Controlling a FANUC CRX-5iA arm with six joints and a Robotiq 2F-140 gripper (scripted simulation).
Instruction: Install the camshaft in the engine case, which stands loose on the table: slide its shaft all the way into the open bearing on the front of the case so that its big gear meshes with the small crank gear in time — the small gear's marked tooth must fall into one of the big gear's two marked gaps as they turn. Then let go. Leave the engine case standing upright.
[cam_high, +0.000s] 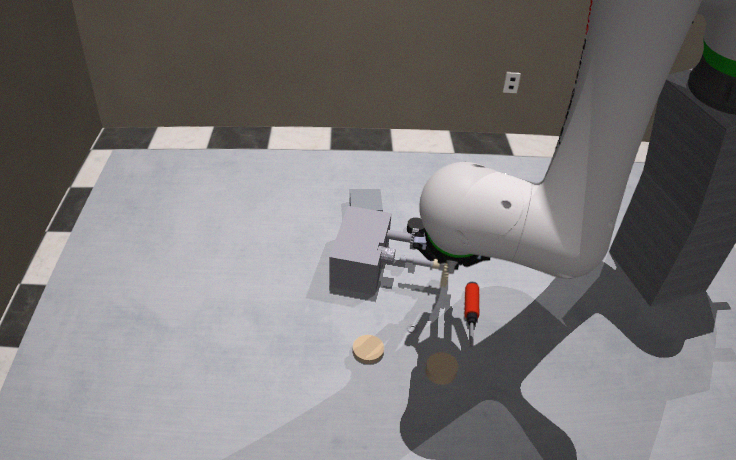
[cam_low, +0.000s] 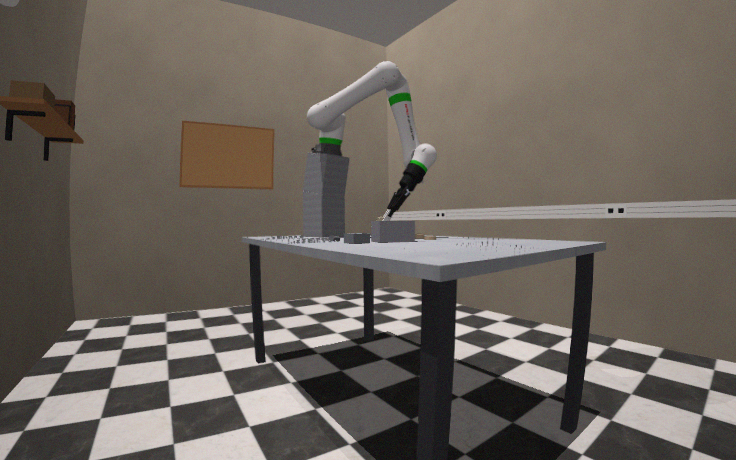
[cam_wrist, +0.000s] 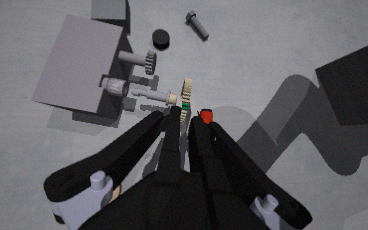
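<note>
The grey engine case (cam_high: 358, 249) stands upright on the table; it also shows in the wrist view (cam_wrist: 77, 62). From its front stick out the crank shaft with the small gear (cam_wrist: 149, 61) and, below it, the open bearing (cam_wrist: 115, 86). My gripper (cam_wrist: 183, 104) is shut on the camshaft's big cream gear (cam_wrist: 186, 95), which carries a green mark. The camshaft's grey shaft (cam_wrist: 152, 95) lies level and points at the bearing, its tip a short way in front of the opening. The two gears are apart. In the top view the arm's wrist hides most of the gripper (cam_high: 445, 269).
A red screwdriver (cam_high: 471, 303) lies just right of the gripper. Two wooden discs (cam_high: 368, 347) (cam_high: 441, 368) lie nearer the front. A black puck (cam_wrist: 160, 38), a bolt (cam_wrist: 198, 24) and a small grey block (cam_high: 365, 199) lie beside the case.
</note>
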